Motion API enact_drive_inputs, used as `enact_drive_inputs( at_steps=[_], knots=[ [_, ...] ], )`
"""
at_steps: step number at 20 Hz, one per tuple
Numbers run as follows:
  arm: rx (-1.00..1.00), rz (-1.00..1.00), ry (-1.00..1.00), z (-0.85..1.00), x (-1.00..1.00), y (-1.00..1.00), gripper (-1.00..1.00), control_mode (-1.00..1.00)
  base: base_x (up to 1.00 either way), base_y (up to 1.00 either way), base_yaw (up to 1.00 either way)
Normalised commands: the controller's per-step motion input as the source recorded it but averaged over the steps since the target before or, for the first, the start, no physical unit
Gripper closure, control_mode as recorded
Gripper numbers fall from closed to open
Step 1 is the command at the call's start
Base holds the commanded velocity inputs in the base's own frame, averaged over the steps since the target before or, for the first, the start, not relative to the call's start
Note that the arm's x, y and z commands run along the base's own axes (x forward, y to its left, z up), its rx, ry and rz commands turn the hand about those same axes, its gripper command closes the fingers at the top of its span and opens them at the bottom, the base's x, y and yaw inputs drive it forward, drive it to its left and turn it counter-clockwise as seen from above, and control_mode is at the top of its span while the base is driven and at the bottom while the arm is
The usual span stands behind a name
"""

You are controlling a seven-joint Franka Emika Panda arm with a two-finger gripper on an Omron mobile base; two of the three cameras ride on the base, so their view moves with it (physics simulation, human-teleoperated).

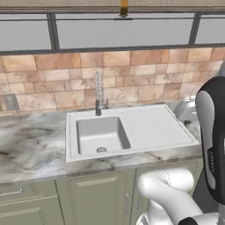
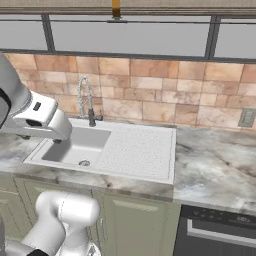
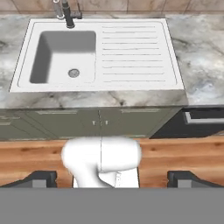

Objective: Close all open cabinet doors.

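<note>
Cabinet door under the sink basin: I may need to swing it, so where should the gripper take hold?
Take the door by its upright bar handle beside the centre seam, coming from the front and straddling the bar sideways; the door sits flush, so no edge looks pinchable.

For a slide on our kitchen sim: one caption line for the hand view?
Looking down on a white sink in a marbled counter, sage grey-green cabinet doors below.
</note>
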Motion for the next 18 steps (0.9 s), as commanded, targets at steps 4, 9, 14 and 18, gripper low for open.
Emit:
enact_drive_inputs(
  at_steps=[4, 9, 14, 18],
  knots=[
    [0.0, 0.0, 0.0, 0.0, 0.0, 0.0, -1.0, 1.0, -0.7, 0.88, 0.51],
    [0.0, 0.0, 0.0, 0.0, 0.0, 0.0, -1.0, 1.0, -0.19, 0.73, 0.7],
    [0.0, 0.0, 0.0, 0.0, 0.0, 0.0, -1.0, 1.0, 0.0, 0.55, 0.6],
    [0.0, 0.0, 0.0, 0.0, 0.0, 0.0, -1.0, 1.0, 0.12, 0.66, 0.36]
  ],
)
